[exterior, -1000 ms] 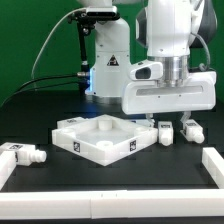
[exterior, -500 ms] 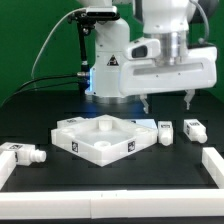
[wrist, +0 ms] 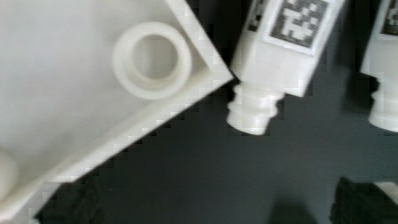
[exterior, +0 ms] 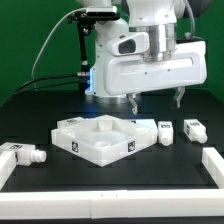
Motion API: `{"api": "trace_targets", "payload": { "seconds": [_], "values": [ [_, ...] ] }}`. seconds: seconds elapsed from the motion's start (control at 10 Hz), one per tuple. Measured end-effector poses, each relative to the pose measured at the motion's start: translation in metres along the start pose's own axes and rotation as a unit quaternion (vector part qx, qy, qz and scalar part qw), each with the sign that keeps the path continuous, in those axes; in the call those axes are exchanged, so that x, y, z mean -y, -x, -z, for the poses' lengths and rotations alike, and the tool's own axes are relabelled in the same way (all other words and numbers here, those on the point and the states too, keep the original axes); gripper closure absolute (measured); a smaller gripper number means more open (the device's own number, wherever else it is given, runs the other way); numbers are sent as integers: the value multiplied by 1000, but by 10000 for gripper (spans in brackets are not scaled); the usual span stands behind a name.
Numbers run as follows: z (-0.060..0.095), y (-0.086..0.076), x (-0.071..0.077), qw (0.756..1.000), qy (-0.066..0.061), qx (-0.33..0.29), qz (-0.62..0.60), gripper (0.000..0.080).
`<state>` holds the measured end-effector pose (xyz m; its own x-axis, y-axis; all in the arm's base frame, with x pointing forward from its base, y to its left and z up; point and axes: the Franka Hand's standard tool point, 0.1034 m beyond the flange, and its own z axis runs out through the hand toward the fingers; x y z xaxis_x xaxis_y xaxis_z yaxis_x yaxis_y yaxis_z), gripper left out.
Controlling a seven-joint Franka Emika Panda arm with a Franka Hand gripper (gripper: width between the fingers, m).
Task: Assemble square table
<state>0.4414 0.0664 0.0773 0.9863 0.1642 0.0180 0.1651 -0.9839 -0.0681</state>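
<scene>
The white square panel (exterior: pixel 97 137) lies on the black table with its raised rim and round corner sockets facing up. Two stubby white legs (exterior: pixel 164 132) (exterior: pixel 195 129) lie to its right in the exterior view, and a third leg (exterior: pixel 25 154) lies at the left. My gripper (exterior: pixel 157 100) hangs open and empty above the gap between the panel and the two right legs. In the wrist view the panel corner with a socket (wrist: pixel 151 60) and a tagged leg (wrist: pixel 279 60) lie side by side below my gripper (wrist: pixel 217 205). A second leg (wrist: pixel 382 90) shows at the edge.
White bar-shaped border pieces lie at the front right (exterior: pixel 213 160) and the front left (exterior: pixel 6 172). The robot base (exterior: pixel 108 70) with a tag stands behind the panel.
My gripper has risen from just above the two right legs and shifted toward the exterior view's left. It stays open and empty. The far-right leg has moved slightly.
</scene>
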Motion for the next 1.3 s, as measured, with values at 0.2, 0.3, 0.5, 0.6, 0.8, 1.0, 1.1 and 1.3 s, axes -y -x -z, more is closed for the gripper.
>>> {"api": "trace_targets", "payload": {
  "seconds": [0.2,0.3,0.5,0.6,0.8,1.0,1.1,1.3],
  "values": [
    [0,0,-5,1000,1,0,0,151],
    [3,-4,-28,999,-2,8,53,151],
    [10,-27,-80,996,3,1,93,151],
    [8,-36,-98,990,8,-3,138,151],
    [4,-38,-106,991,10,-5,132,151],
    [3,-38,-108,991,11,-4,131,151],
    [1,-36,-112,990,11,-2,140,151],
    [-23,-21,-153,976,26,3,216,151]
  ]
}}
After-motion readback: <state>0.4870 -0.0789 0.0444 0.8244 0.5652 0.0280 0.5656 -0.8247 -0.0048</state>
